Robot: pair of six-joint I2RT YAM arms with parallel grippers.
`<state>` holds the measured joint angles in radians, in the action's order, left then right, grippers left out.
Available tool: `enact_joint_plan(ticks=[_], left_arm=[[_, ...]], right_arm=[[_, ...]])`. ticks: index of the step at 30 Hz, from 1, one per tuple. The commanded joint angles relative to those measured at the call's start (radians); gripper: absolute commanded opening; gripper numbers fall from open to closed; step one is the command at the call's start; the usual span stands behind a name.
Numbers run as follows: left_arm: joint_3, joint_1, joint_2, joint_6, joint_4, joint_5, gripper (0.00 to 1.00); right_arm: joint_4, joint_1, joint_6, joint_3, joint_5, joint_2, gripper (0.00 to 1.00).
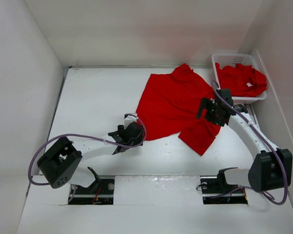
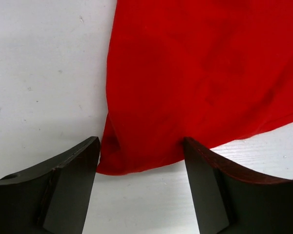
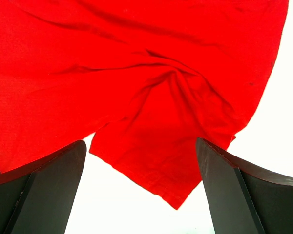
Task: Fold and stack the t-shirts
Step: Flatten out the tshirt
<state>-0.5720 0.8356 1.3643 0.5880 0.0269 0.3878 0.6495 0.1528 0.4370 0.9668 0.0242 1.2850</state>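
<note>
**One red shirt out on the table, both grippers open**

The white table (image 1: 97, 102) has one red t-shirt (image 1: 173, 105) lying rumpled on it, right of centre and toward the back. The white basket (image 1: 216, 63) sits in the far right corner with more red shirts (image 1: 241, 80) piled in it, though I honestly can't tell how many. The left gripper (image 1: 138, 129) is at the t-shirt's near left corner, with its fingers spread either side of the hem. The right gripper (image 1: 204, 108) hangs over the t-shirt's near right part, fingers wide and gripping nothing.
</note>
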Motion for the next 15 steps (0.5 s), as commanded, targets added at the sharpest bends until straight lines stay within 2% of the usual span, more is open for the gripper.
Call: enact_joint_plan(ticks=[1, 2, 6, 7, 9, 12, 15], left_arm=[[-0.025, 0.0, 0.013, 0.027, 0.025, -0.003, 0.64], [-0.025, 0.0, 0.013, 0.013, 0.013, -0.003, 0.62], [-0.035, 0.0, 0.027, -0.01, -0.002, -0.039, 0.33], [-0.052, 0.0, 0.042, -0.02, -0.002, -0.05, 0.18], [-0.068, 0.0, 0.053, -0.034, 0.036, -0.066, 0.08], [-0.086, 0.022, 0.023, -0.024, 0.082, -0.066, 0.0], [-0.095, 0.033, -0.023, -0.014, 0.116, -0.11, 0.0]], right_arm=[[0.006, -0.012, -0.012, 0.003, -0.006, -0.029, 1.0], [0.006, -0.012, -0.012, 0.003, -0.006, -0.038, 1.0], [0.015, -0.031, -0.012, -0.008, -0.006, -0.038, 1.0], [0.024, -0.032, -0.012, -0.008, -0.006, -0.047, 1.0], [0.024, -0.042, -0.012, -0.019, -0.006, -0.056, 1.0], [0.035, -0.062, -0.012, -0.037, -0.006, -0.076, 1.0], [0.055, -0.071, -0.012, -0.056, -0.006, -0.087, 1.0]])
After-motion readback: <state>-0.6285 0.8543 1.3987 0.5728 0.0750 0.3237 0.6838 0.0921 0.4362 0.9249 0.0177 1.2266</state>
